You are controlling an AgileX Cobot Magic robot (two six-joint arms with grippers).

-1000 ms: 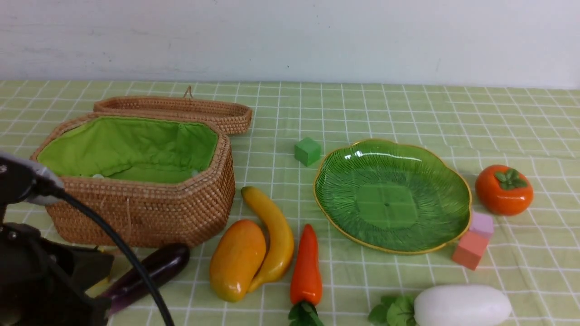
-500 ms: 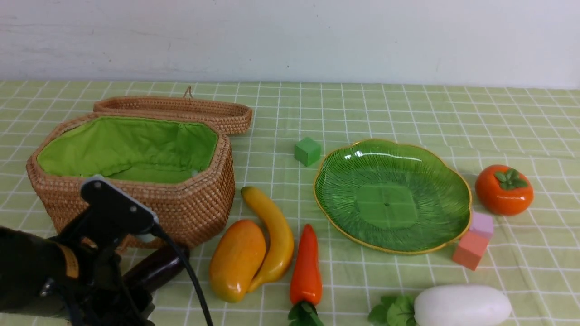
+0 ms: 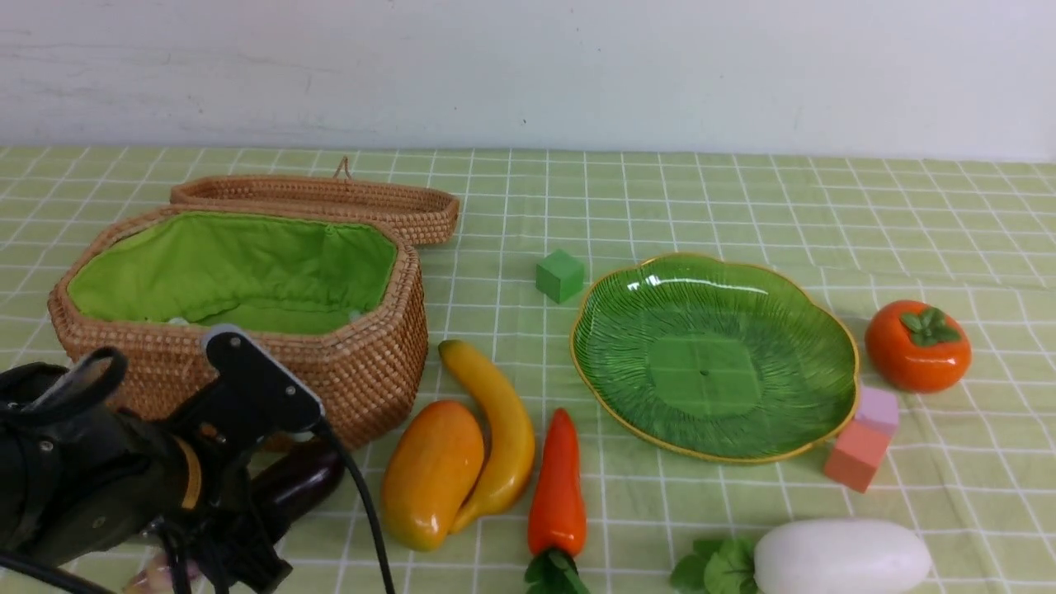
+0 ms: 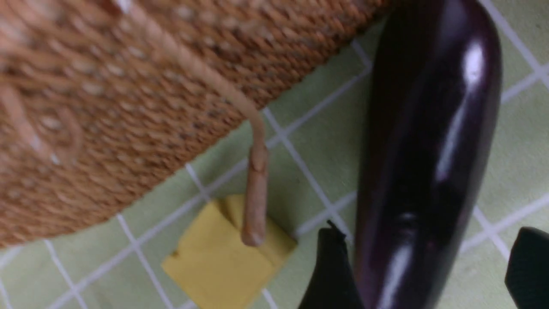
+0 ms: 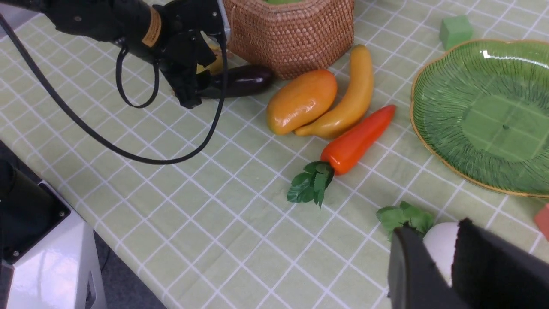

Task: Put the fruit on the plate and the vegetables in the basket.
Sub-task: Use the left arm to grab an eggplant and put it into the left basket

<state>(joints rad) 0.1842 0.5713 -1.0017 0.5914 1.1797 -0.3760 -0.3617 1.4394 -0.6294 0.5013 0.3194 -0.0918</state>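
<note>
**A:** Where is the left gripper (image 4: 429, 270)?

**B:** Lower left of the front view, low over the checked cloth (image 3: 742, 206), in front of the basket (image 3: 355, 388). Its jaws stand wide, one on each side of the eggplant (image 4: 429, 128). One finger (image 4: 330, 270) is just beside the purple skin and the other stands apart from it. Nothing is clamped.

**A:** And the eggplant itself?

**B:** It lies on the cloth close to the basket's front wall. A small yellow cube (image 4: 223, 262) sits beside it, under a hanging wicker toggle (image 4: 255, 206).

**A:** The right gripper (image 5: 439, 240)?

**B:** It is outside the front view. Its own camera shows the jaws only a little apart, with nothing between them. The radish (image 3: 841, 557) shows through the gap, lying on the cloth at the lower right.

**A:** The other vegetable?

**B:** The carrot (image 3: 557, 487) is at bottom centre, leaves toward the lower edge.

**A:** The fruit?

**B:** The mango (image 3: 431, 470) and banana (image 3: 495, 421) touch each other left of the carrot. The persimmon (image 3: 916, 346) stands at the right, just beyond the plate (image 3: 577, 363).

**A:** The plate and basket?

**B:** The plate is right of centre. A green cube (image 3: 560, 275) is at its upper left, and a pink cube (image 3: 877, 408) and a coral cube (image 3: 855, 455) are against its lower right rim. The basket is at the left, open, with its lid (image 3: 330, 202) behind it.
</note>
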